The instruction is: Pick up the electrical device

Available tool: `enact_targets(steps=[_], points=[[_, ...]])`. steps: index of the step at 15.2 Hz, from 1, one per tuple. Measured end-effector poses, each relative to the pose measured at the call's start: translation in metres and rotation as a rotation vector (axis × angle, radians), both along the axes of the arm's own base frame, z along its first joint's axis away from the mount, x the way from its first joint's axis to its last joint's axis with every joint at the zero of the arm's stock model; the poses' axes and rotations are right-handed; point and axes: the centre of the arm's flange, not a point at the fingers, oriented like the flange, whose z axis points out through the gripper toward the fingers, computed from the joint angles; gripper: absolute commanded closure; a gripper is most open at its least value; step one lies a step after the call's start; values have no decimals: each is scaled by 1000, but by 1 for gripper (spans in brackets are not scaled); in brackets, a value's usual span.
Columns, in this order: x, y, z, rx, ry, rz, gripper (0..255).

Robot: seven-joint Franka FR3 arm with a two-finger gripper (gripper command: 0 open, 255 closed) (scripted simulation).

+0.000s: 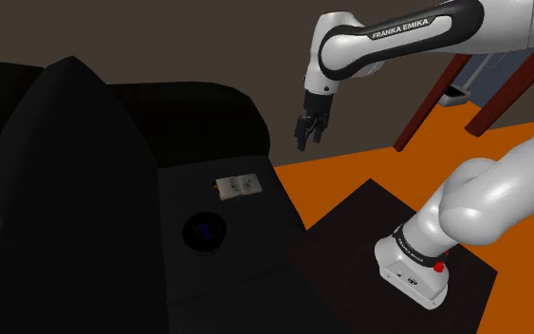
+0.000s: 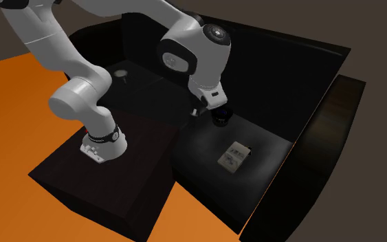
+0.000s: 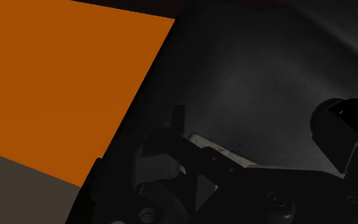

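Now | gripper [image 1: 309, 134] aloft | white device [image 1: 237, 187] on black seat [image 1: 263, 249], well apart

There is one black sofa [image 1: 84, 190]. On its seat lie small things, among them one pale, flat, rectangular electrical device [image 1: 236, 187] and, just beside it, one dark round object [image 1: 204, 231] with a blue spot. Beside the sofa stands one dark box stand [image 1: 350, 237], which carries one white robot arm [image 1: 483, 204]. Beyond the sofa's end rise two reddish-brown slanted legs [image 1: 431, 102]; what they belong to cannot be told.
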Motion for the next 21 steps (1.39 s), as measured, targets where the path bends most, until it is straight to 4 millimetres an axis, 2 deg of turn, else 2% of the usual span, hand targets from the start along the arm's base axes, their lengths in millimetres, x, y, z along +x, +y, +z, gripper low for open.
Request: enact_targets(steps=[5, 10, 21], points=[[31, 39, -39, 73, 22, 47, 0], [53, 78, -83, 146, 46, 92, 0], [96, 186, -162, 307, 97, 194, 0]])
